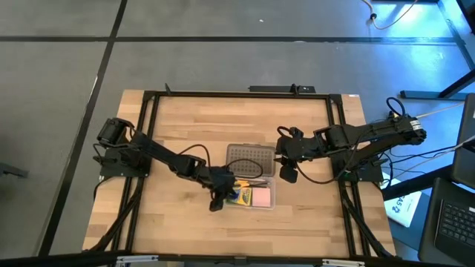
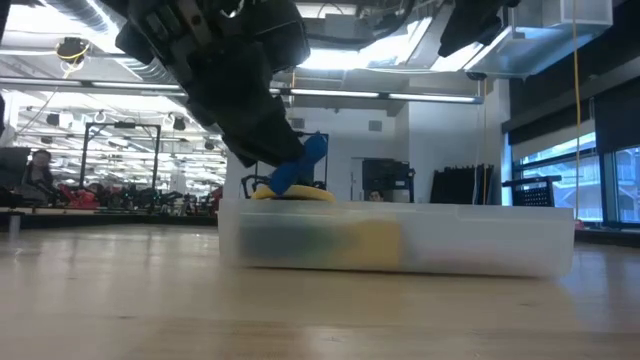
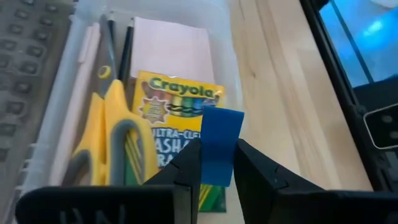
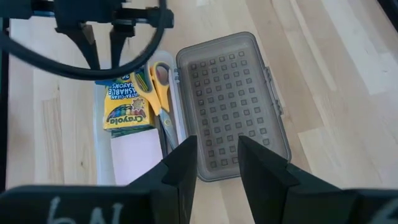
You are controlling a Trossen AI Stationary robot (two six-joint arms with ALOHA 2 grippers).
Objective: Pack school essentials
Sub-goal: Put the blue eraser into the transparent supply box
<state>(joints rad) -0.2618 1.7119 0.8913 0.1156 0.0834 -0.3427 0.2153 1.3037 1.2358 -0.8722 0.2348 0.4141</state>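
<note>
My left gripper (image 3: 217,165) pinches a small blue rectangular eraser (image 3: 221,143) above the clear plastic case (image 1: 269,199), over the green-and-yellow crayon box (image 3: 177,112). My right gripper (image 4: 217,165), part open and holding nothing, hovers above the case's grey perforated lid (image 4: 233,102). The case wall blurs its contents in the low view.

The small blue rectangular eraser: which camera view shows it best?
The left wrist view: the small blue rectangular eraser is close, pinched by the left gripper. The low view shows it partly; the high view only a speck; the right wrist view hides it.

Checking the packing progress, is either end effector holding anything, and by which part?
The left end effector pinches the blue eraser by its lower end, over the crayon box. The right end effector holds nothing.
</note>
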